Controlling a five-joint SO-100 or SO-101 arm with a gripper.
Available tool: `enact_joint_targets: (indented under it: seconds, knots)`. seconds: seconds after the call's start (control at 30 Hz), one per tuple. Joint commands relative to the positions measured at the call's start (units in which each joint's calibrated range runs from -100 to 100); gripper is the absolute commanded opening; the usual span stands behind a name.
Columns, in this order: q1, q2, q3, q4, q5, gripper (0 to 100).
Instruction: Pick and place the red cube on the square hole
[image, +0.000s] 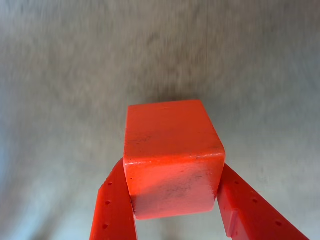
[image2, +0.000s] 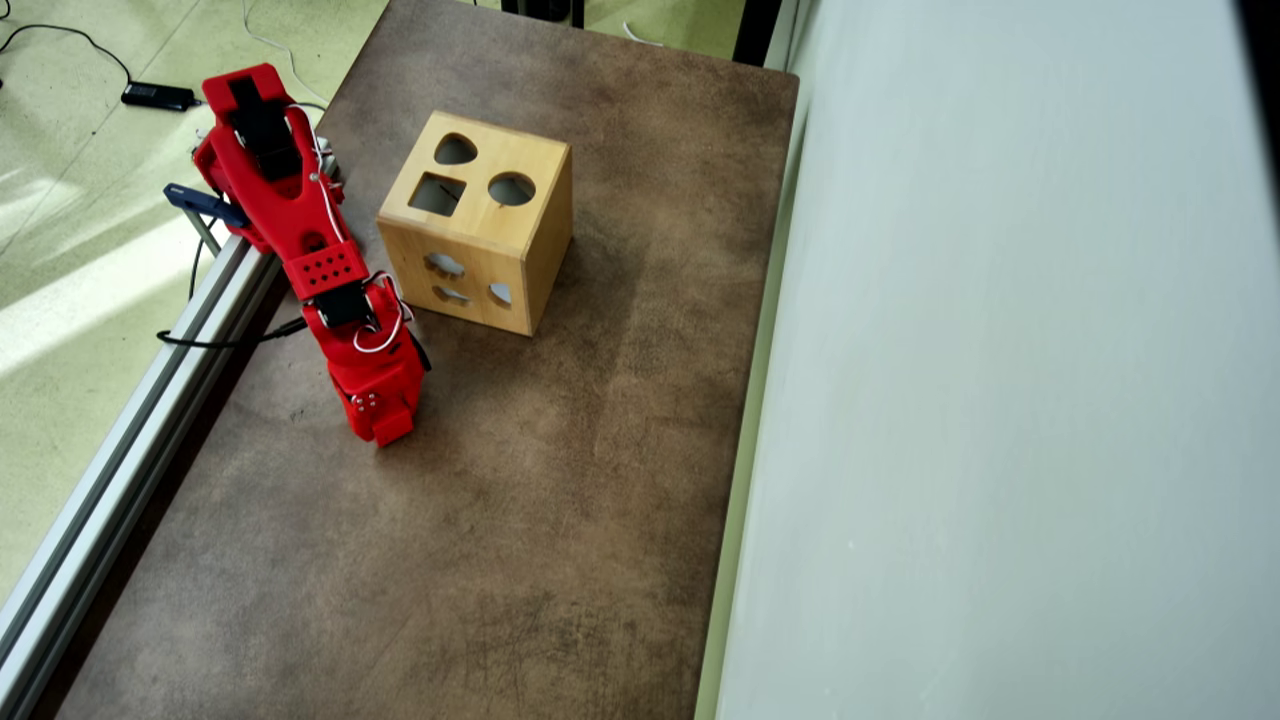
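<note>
In the wrist view the red cube (image: 172, 157) fills the middle, clamped by its left and right sides between the two red fingers of my gripper (image: 172, 169), which is shut on it. Blurred grey-brown tabletop lies behind it. In the overhead view my gripper (image2: 385, 425) points down over the table, below and to the left of the light wooden box (image2: 545, 255); the cube does not stand out from the red gripper there. The square hole (image2: 437, 194) is a dark cutout on the box's top face, at its left.
The box top also has a round cutout (image2: 511, 188) and a heart-like cutout (image2: 455, 150). A metal rail (image2: 150, 400) runs along the brown table's (image2: 550, 520) left edge. A pale wall panel (image2: 1000, 400) bounds the right side.
</note>
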Motion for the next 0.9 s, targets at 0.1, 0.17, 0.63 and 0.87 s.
enact_joint_targets:
  seconds: [0.1, 0.17, 0.63, 0.87]
  knots:
    - [0.3, -13.8, -1.3, 0.4, 0.3, 2]
    - [0.3, -16.8, -1.1, 0.5, 0.4, 2]
    - [-0.5, -36.1, -1.0, 5.1, 0.4, 2]
    - [-5.3, -45.5, -1.8, 18.4, 0.3, 2]
